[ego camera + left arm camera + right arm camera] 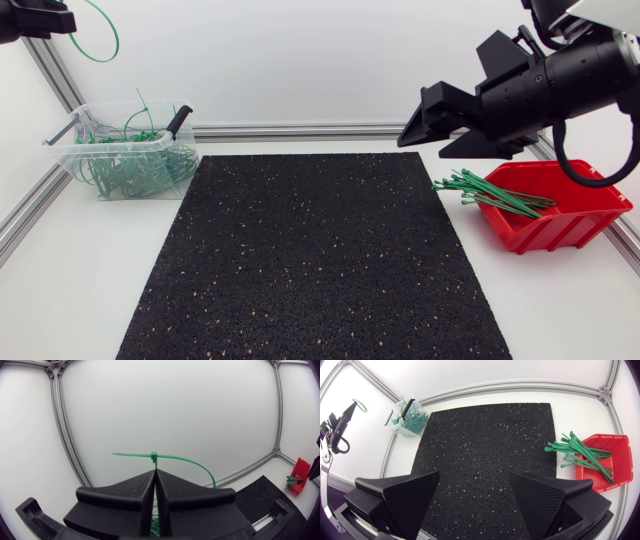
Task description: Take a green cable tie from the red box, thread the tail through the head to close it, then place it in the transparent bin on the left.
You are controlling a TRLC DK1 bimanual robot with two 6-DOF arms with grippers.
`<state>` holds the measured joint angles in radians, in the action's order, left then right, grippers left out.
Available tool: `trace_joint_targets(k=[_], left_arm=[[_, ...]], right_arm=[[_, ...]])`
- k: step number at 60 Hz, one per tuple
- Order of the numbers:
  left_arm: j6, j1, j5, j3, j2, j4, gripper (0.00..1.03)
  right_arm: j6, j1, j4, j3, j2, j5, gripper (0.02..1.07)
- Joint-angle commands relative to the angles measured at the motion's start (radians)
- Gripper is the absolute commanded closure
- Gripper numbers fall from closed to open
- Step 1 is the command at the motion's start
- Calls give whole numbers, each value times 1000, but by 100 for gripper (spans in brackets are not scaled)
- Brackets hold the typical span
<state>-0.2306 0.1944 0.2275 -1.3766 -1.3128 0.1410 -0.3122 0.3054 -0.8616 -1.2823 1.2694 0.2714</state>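
My left gripper (pixel 60 20) hangs high above the table's back left corner, shut on a closed green cable tie (pixel 97 38). In the left wrist view its loop and head (pixel 154 455) stick out past the pressed-together fingers (pixel 135 490). The transparent bin (pixel 125 150) stands below it, holding several green ties. The red box (pixel 565 210) sits at the right, with a bundle of green ties (pixel 490 190) poking over its left rim. My right gripper (pixel 432 135) hovers open and empty above the mat's back right corner; its fingers (pixel 415 492) stand wide apart.
A black speckled mat (pixel 310 260) covers the middle of the white table. Aluminium rails (pixel 300 131) run along the back and left edges. A black handle sits on the bin's right rim.
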Motion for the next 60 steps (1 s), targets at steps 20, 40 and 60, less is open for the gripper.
trace_joint_targets(k=[20, 40, 60], left_arm=[[-88, 89, -122, -541, -499, 213, 100], [-142, 94, -188, -558, -632, 270, 95], [-171, 74, -228, -592, -637, 379, 10]], right_arm=[[47, 6, -50, 60, -116, -67, 7], [50, 9, -60, 83, -137, -67, 7], [50, 14, -76, 95, -162, -66, 7]])
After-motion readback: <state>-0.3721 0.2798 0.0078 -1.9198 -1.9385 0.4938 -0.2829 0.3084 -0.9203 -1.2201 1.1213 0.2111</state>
